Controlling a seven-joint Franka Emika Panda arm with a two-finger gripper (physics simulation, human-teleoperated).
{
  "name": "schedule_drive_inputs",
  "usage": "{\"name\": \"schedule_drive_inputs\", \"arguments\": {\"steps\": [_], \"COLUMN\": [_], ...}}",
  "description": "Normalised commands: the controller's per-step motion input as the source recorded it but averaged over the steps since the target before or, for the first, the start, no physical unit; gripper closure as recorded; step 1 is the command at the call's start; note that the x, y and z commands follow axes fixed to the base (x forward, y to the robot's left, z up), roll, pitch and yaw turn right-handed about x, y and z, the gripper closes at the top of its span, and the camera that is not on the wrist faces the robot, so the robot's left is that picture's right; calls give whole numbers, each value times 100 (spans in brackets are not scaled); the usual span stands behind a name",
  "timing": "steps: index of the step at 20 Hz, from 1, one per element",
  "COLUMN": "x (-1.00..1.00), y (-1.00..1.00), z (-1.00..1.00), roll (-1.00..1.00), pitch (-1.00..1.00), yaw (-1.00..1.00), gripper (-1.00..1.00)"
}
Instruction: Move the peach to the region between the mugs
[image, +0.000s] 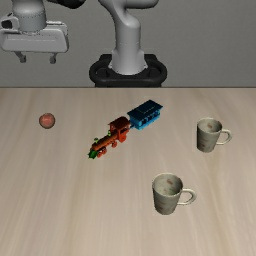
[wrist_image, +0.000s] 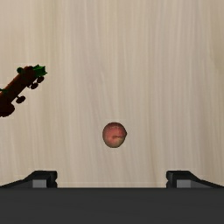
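Pale wooden tabletop (image: 60, 200) with the gripper (image: 33, 55) raised above it, fingers spread wide and holding nothing. The toy train (image: 125, 130) lies off to the gripper's side, toward the exterior view's right. Beyond the train, the first mug (image: 210, 135) and second mug (image: 170, 193) stand well apart from the gripper. The peach (image: 46, 120) rests on the tabletop below the gripper. In the wrist view it sits roughly midway between the fingers, untouched.

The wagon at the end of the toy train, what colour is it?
The wagon is blue. The exterior view shows it best.
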Motion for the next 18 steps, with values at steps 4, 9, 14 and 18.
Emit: {"name": "schedule_drive_inputs", "arguments": {"steps": [4, 9, 14, 18], "x": [0, 0, 0, 0], "y": [0, 0, 0, 0], "z": [-100, -100, -100, -100], "roll": [0, 0, 0, 0], "pitch": [0, 0, 0, 0], "yaw": [0, 0, 0, 0], "gripper": [-100, -100, -100, -100]}}
